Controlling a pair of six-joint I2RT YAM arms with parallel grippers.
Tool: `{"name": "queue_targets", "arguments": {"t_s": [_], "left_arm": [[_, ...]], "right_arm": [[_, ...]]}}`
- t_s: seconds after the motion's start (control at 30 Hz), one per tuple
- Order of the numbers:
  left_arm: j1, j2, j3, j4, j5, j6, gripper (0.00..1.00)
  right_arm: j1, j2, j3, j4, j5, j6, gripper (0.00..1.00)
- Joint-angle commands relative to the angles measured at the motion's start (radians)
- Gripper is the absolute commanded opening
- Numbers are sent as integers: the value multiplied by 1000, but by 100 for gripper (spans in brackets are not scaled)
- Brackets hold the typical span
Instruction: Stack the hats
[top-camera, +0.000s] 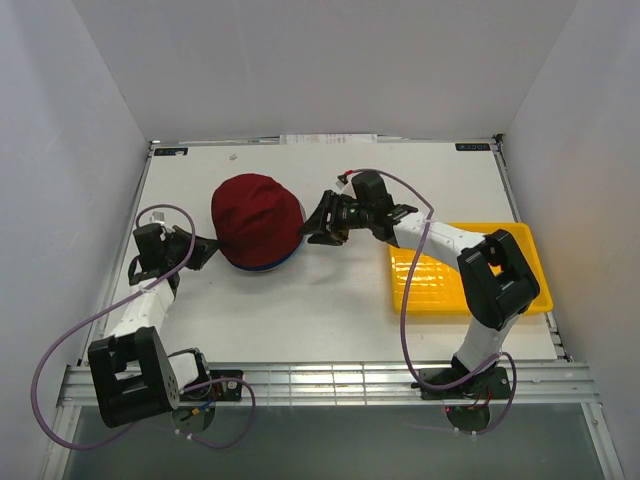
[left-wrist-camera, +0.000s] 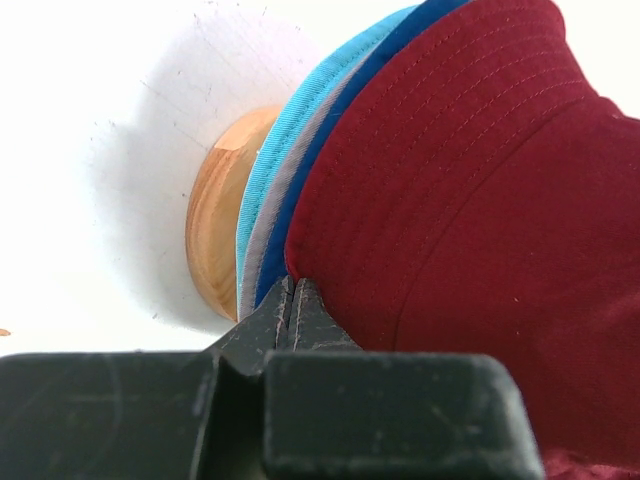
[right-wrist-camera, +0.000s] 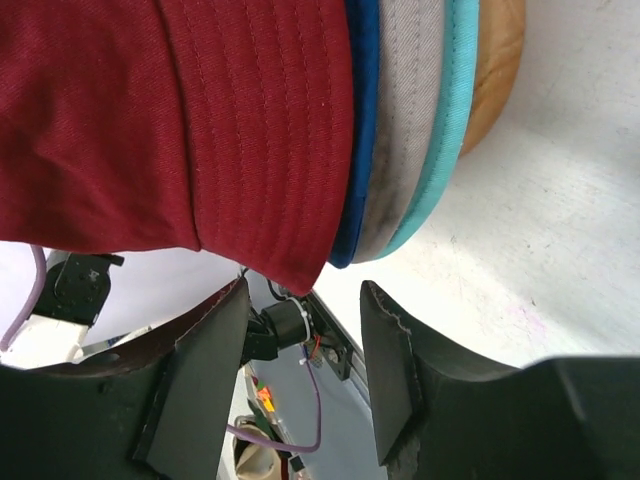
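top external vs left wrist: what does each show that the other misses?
Top external only: the yellow tray, and the right hand open beside the dark red hat. Left wrist only: the teal brim, grey brim and wooden stand beneath it. Both: the dark red hat on top, a royal blue brim under it, and the left hand shut at the red brim.

You have the hats (top-camera: 257, 220) nested one over another on the stand (left-wrist-camera: 215, 240), left of centre on the table (top-camera: 330, 310). Left gripper (top-camera: 207, 250) lies just left of the stack, tips at the brims. Right gripper (top-camera: 314, 228) lies just right of it, between the stack and the tray (top-camera: 430, 290), which sits near the table's right edge.
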Motion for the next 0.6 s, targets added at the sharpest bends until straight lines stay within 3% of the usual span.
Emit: {"name": "queue_targets", "arguments": {"t_s": [0.0,0.57], "left_arm": [[-18,-34,-20,-47,14,16,0],[-27,-36,-13,-58,11,19,0]], "right_arm": [[16,-51,-21,118,29,64,55],[48,-13,-67,248,53,165,55]]}}
